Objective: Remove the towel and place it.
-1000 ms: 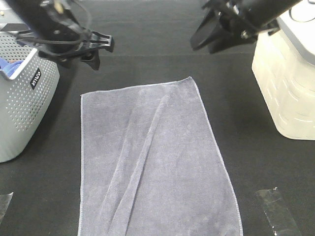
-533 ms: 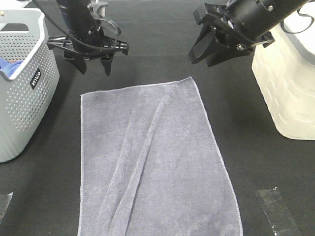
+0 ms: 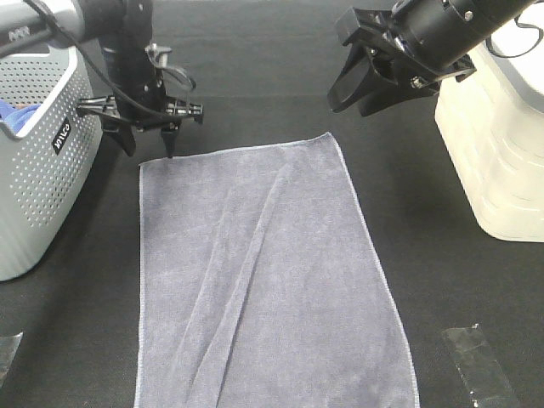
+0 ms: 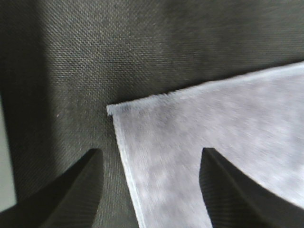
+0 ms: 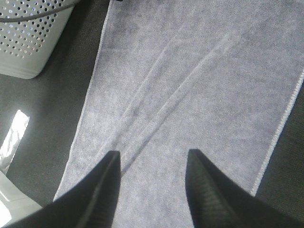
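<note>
Slate-grey towel (image 3: 272,280) lies flat on black cloth (image 3: 255,68); left gripper (image 3: 149,151) straddles its basket-side corner, jaws apart, empty; right gripper (image 3: 348,106) hovers, likewise open and empty.

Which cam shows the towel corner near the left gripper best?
Left wrist: the towel corner is close up, lying flat on the table with the left gripper open around it, ungrasped. Exterior high shows the same corner small, right by a fingertip. Right wrist shows mostly the creased middle; that corner is cut off at the frame edge.
</note>
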You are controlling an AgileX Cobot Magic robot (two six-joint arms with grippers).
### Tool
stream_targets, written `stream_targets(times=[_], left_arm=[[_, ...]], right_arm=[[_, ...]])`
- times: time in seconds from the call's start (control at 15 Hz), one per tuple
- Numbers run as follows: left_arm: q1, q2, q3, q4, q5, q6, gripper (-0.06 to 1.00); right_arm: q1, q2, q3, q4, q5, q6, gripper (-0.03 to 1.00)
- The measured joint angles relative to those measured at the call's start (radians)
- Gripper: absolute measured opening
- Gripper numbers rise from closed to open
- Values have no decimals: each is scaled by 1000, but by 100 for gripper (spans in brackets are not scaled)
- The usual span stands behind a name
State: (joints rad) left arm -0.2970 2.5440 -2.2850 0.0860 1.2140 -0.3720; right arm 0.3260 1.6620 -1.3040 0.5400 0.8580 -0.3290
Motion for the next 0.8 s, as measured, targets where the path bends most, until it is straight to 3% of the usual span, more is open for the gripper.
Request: stream_targets(times=[0.8], left_arm=[[8,75,-1,95,-50,2,58]], right_arm=[[0,0,0,-1,4,0,43]])
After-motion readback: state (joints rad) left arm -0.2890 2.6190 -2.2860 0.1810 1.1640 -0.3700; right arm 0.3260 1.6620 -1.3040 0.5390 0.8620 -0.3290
